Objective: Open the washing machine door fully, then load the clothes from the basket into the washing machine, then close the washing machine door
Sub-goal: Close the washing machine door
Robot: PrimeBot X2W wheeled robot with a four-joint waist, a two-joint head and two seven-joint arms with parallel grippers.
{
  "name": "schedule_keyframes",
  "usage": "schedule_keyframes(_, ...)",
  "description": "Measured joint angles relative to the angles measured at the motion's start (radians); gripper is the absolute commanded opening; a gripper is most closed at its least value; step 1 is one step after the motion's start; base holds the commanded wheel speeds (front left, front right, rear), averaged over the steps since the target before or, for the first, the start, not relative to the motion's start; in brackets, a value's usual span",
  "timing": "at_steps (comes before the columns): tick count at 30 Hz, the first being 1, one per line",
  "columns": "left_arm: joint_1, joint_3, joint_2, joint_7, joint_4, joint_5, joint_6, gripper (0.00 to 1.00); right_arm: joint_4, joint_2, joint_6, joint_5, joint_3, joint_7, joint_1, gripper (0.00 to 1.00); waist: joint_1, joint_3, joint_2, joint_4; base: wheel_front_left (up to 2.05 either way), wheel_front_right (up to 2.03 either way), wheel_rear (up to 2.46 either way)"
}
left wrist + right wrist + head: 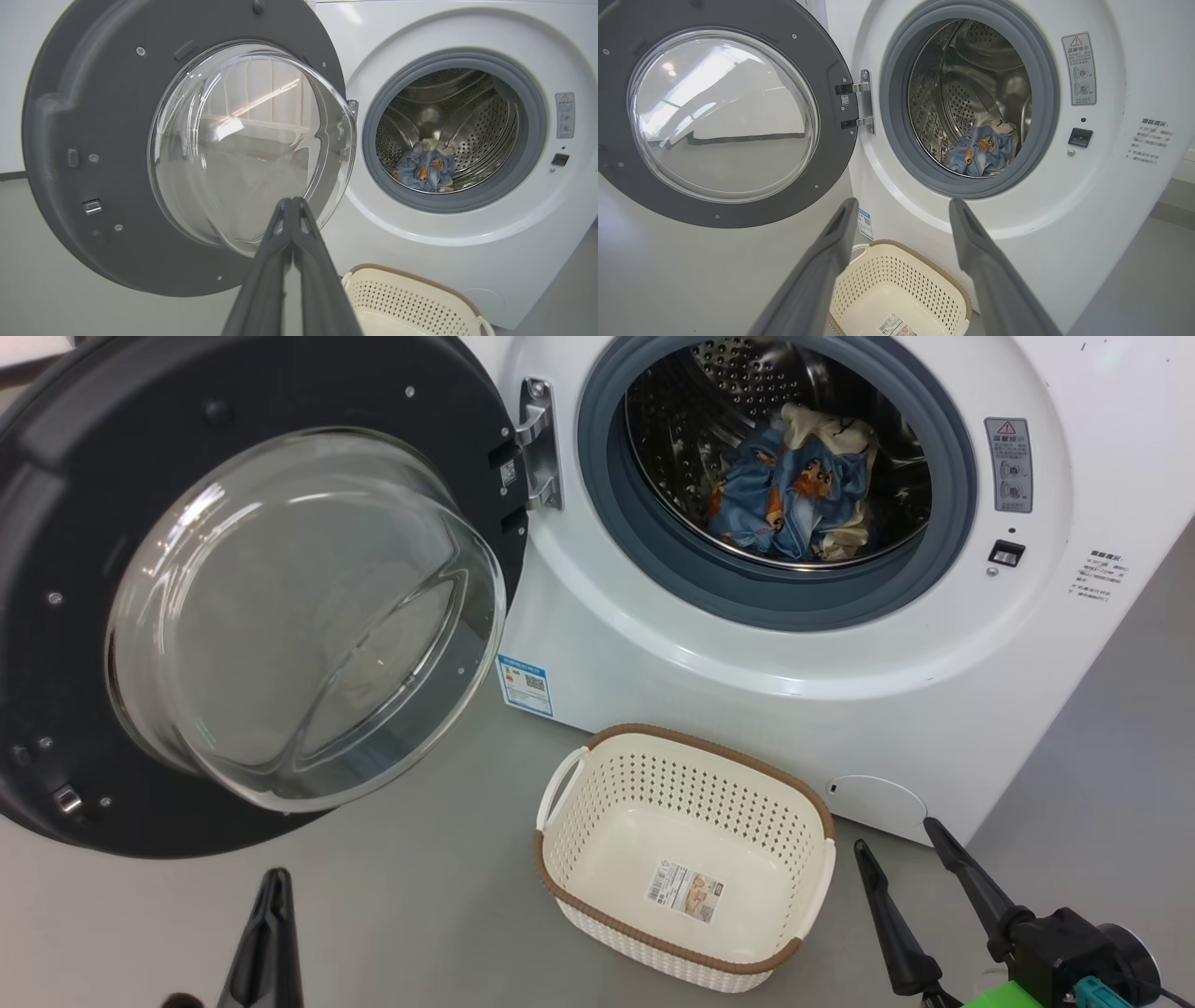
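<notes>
The washing machine (840,644) stands with its door (112,504) swung wide open to the left, glass bowl facing out. The clothes (794,490), blue printed fabric with cream cloth, lie inside the steel drum, also visible as the clothes (425,170) and the clothes (980,151). On the floor before the machine sits the cream basket (597,821) with only a paper label on its bottom. My left gripper (293,200) is shut with nothing in it, pointing at the door's glass, low at the left (273,877). My right gripper (896,835) stands open right of the basket.
Grey floor (420,896) spreads around the basket and under the open door. The door's hinge (537,443) sits at the opening's left edge. A round service cover (873,803) is low on the machine's front near my right fingers.
</notes>
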Motion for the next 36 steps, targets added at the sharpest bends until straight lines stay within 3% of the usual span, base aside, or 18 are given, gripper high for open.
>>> schedule_keyframes(5,0.000,0.078,-0.081,-0.002,-0.054,-0.300,-0.166,0.00,-0.001,0.000,0.000,0.000,0.000,0.001,0.000,1.00,0.0000,0.002,0.0000,0.001,0.00,0.00,0.00)
schedule_keyframes(7,0.000,0.102,-0.094,-0.004,-0.076,-0.453,-0.206,0.00,-0.002,-0.001,0.000,0.000,-0.001,0.002,0.000,1.00,0.0000,0.003,0.0000,0.001,0.00,0.00,0.00)
schedule_keyframes(12,0.000,0.147,-0.114,0.008,-0.190,-0.924,-0.239,0.00,-0.003,-0.002,0.000,0.000,-0.001,0.002,0.000,1.00,0.0000,0.003,0.0000,0.001,0.00,0.00,0.00)
schedule_keyframes(17,-0.011,0.253,-0.109,0.029,-0.320,-1.230,-0.239,0.00,-0.008,-0.002,0.000,0.000,-0.002,0.004,0.000,1.00,0.0000,0.008,0.0000,0.003,0.00,0.00,0.00)
schedule_keyframes(21,-0.026,0.377,-0.079,0.035,-0.349,-1.346,-0.239,0.00,-0.012,-0.005,0.000,0.000,-0.002,0.007,0.000,1.00,-0.0001,0.015,0.0000,0.004,0.00,0.00,0.00)
schedule_keyframes(26,-0.082,0.533,0.000,0.066,-0.307,-1.426,-0.239,0.00,-0.015,-0.013,0.000,0.000,-0.002,0.013,-0.002,1.00,0.0000,0.026,0.0000,0.005,0.00,0.00,0.00)
schedule_keyframes(32,-0.187,0.626,0.131,0.134,-0.128,-1.499,-0.237,0.00,-0.026,-0.023,0.000,0.001,-0.001,0.023,-0.009,1.00,0.0000,0.042,0.0000,0.006,0.00,0.00,0.00)
schedule_keyframes(36,-0.300,0.642,0.224,0.177,0.040,-1.542,-0.188,0.00,-0.034,-0.028,0.000,0.001,0.001,0.025,-0.010,1.00,0.0000,0.052,0.0000,0.007,0.00,0.00,0.00)
